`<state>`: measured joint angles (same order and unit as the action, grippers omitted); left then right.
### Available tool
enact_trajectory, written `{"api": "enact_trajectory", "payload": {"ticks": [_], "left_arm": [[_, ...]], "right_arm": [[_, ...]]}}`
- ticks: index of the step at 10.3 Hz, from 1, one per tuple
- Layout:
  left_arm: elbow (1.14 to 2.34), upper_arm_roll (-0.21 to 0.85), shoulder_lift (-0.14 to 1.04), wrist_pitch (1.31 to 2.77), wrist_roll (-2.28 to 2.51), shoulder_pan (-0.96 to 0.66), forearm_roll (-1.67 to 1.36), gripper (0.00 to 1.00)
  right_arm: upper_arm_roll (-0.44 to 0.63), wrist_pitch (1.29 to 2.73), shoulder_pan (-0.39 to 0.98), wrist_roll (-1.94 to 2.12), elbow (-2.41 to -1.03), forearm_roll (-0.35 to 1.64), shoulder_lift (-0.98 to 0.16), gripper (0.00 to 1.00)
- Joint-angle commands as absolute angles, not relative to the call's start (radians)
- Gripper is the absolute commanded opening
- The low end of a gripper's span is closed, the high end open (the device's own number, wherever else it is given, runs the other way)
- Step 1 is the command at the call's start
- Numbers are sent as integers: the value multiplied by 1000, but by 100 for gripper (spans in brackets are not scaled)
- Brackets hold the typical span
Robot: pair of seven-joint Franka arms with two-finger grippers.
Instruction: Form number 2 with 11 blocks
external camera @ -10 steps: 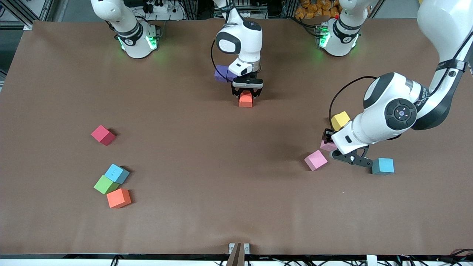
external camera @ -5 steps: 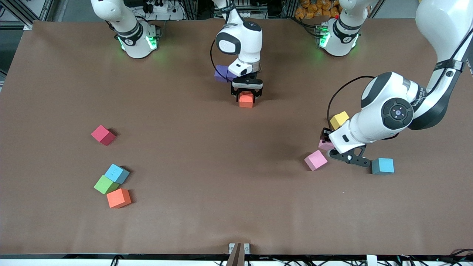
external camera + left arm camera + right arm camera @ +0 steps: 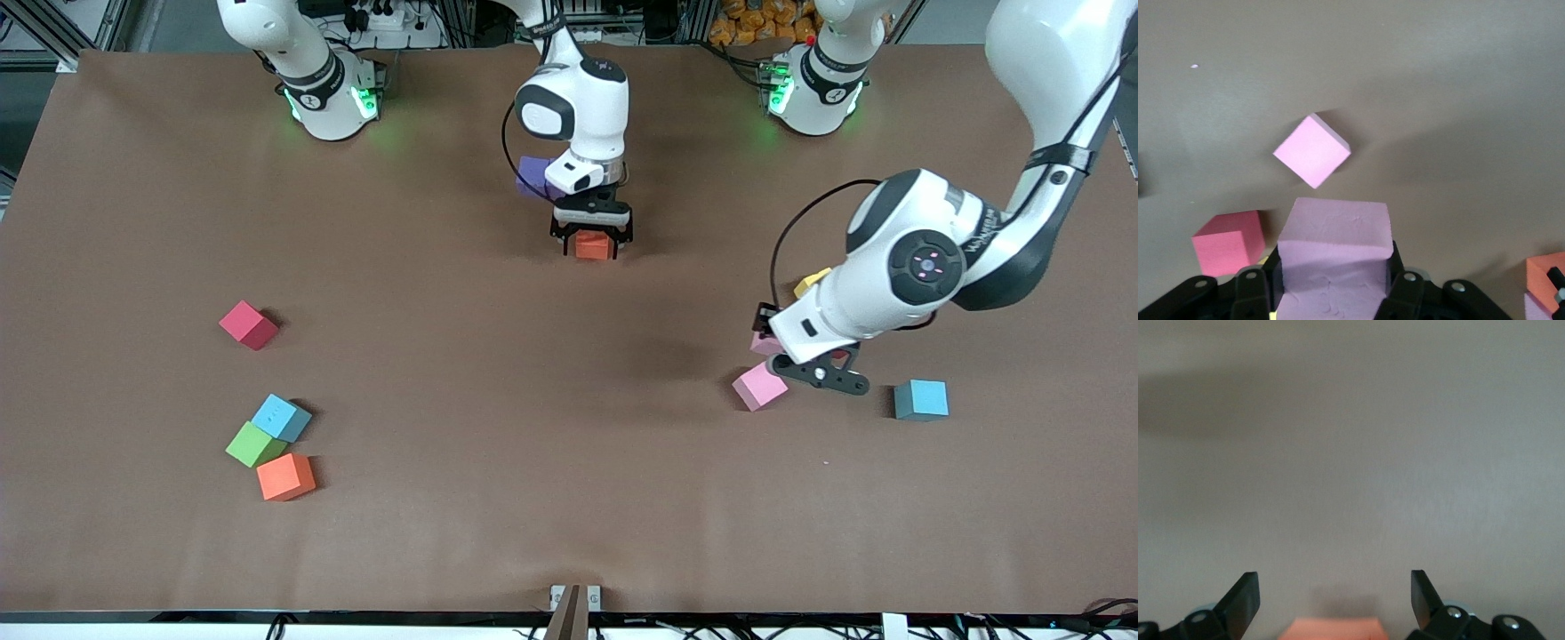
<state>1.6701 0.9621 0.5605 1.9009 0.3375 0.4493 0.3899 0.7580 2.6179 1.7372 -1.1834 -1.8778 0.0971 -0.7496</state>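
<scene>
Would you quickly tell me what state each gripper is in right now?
Left gripper: shut on a pink block.
Right gripper: open, fingers either side of an orange block on the table.

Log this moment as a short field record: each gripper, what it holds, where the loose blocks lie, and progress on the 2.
left gripper: shut on a pink block, over the table beside the loose pink block
right gripper: open, jaws either side of the orange block on the table
purple block: close beside that orange block, farther from the front camera
right arm's end: red block; blue, green and orange clustered
left arm's end: yellow block, teal block
number 2: barely begun
</scene>
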Motion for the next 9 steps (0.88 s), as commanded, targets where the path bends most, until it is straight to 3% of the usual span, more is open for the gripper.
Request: {"api": "enact_trajectory", "payload": {"ticks": [1,4,9], "left_arm": [[1663,962,561,1888,418,401,410,0],[1666,960,568,1888,501,325,411,0],[1666,960,581,1885,477,163,561,0]], "right_arm": [[746,2608,1637,-1056,-1868,83,-687,100],[715,2606,1455,-734,-1844,89,-658,100],[553,2576,1039,-75,-1858,91,-545,100]]}}
